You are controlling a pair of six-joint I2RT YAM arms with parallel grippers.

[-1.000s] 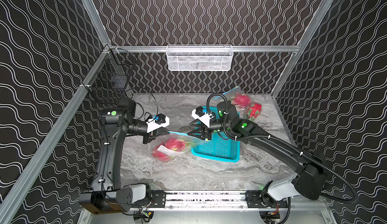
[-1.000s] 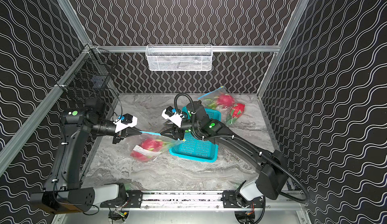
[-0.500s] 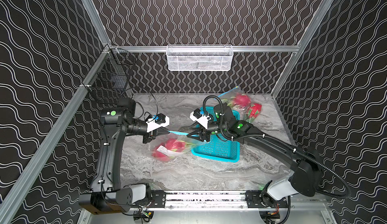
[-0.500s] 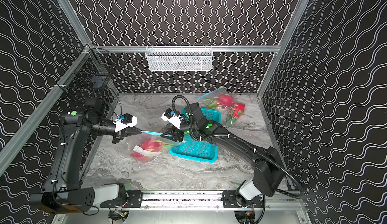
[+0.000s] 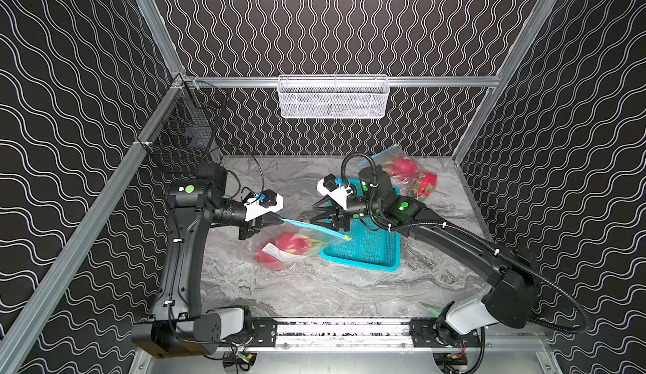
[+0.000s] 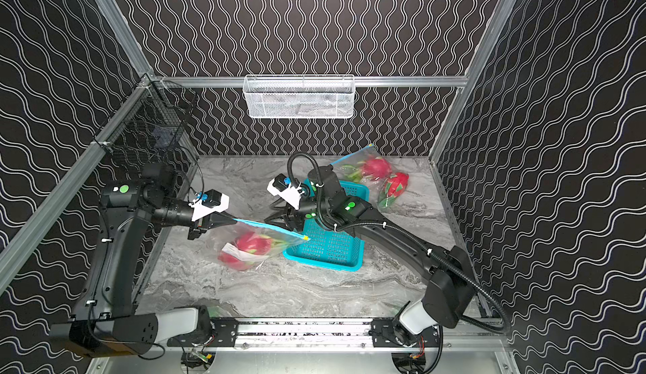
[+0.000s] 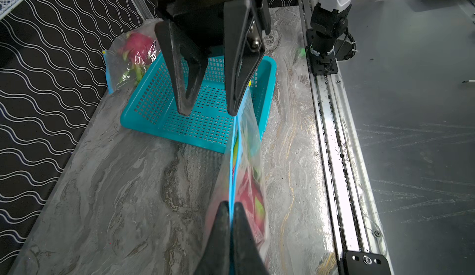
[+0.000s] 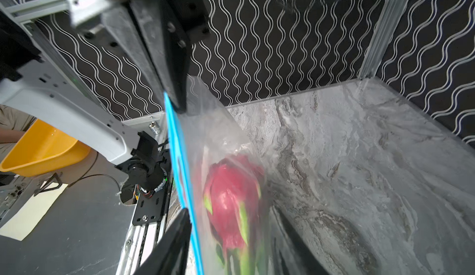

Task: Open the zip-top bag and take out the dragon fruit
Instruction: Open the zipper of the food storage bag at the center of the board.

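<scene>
A zip-top bag (image 5: 314, 237) held up by one end
The left gripper (image 5: 280, 219) pinches it tight; the right gripper (image 5: 312, 215) is spread wide, maybe touching it. The dragon fruit (image 5: 286, 243) sits inside, beside the basket (image 5: 370, 250).

Clear bag (image 5: 307, 239), bright blue zip strip (image 5: 307, 226), yellow slider (image 5: 347, 237). Pink-red dragon fruit (image 5: 290, 243), green tips, white label (image 5: 276, 250). Teal perforated basket (image 5: 367, 250). Grey marbled tabletop (image 5: 314, 291). Black walls (image 5: 314, 22), white wavy lines. White mesh rack (image 5: 332, 99). Black arms (image 5: 181, 250), green dots. Yellow tub (image 8: 38, 152).
</scene>
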